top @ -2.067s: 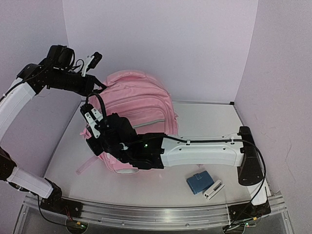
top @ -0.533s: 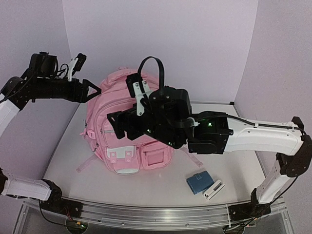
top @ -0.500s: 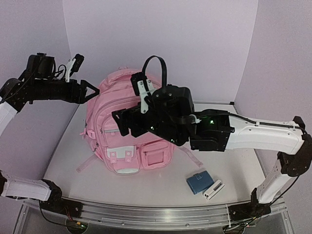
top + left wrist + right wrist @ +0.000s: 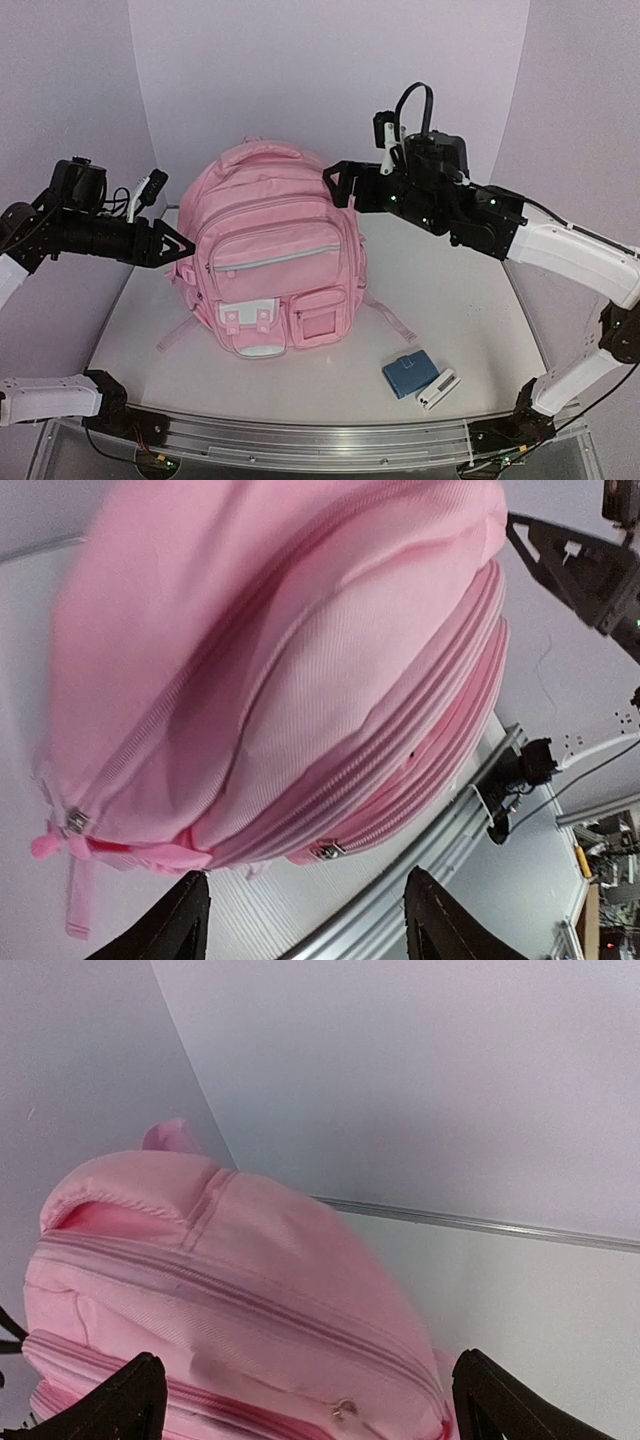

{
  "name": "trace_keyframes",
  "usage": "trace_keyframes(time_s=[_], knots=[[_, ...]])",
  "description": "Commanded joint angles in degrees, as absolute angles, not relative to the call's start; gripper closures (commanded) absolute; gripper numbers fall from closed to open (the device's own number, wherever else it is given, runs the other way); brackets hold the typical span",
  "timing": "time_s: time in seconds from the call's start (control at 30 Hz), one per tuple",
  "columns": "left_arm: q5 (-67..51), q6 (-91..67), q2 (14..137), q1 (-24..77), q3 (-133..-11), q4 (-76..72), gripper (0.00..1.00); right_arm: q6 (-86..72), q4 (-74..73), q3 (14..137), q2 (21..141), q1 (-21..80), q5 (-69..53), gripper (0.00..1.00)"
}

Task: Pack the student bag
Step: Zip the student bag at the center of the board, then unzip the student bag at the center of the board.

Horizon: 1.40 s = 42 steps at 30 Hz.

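You are holding the left claw (image 4: 178, 245) with its fingers apart and gripping nothing. The student bag (image 4: 270, 250) is standing upright on the counter (image 4: 450, 290), just ahead of that claw's tips, close to its side seam. In the left wrist view, pink zip lines are filling the space beyond the fingers.

You are hovering the right claw (image 4: 338, 185) spread wide, also holding nothing, just beside the bag's upper shoulder. The bag's top handle (image 4: 265, 150) is sitting just past its tips, so the bag is standing between your two claws.

Well below the right claw, toward the arm bases, a blue wallet-like case (image 4: 406, 374) and a small white device (image 4: 437, 388) are lying side by side on the counter. A loose shoulder strap (image 4: 390, 320) is trailing between them and the bag.
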State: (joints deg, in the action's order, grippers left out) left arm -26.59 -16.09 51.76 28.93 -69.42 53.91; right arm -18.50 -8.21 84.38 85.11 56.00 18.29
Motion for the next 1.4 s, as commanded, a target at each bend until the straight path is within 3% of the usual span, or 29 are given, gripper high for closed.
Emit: trace_keyframes(time_s=[0.0,0.2,0.5,0.93,1.37], knots=[[-37.47,-17.23,51.76,29.17,-65.88,50.71,0.40,-21.18,-7.05,80.62,84.30,48.94,7.46,0.02],[-36.92,-18.09,47.63,29.24,-60.51,46.93,0.47,-24.08,-2.73,74.77,83.19,42.49,-1.13,0.02],[-34.41,-19.38,44.56,29.50,-52.80,36.47,0.63,-26.28,1.87,71.11,82.28,41.03,-4.38,0.02],[-34.08,-16.69,49.76,29.72,-52.18,31.10,0.61,-27.42,4.43,67.75,79.50,40.88,-5.92,0.02],[-35.58,-15.14,49.06,29.73,-54.99,32.98,0.95,-27.26,5.06,65.72,77.75,40.87,-6.13,0.02]])
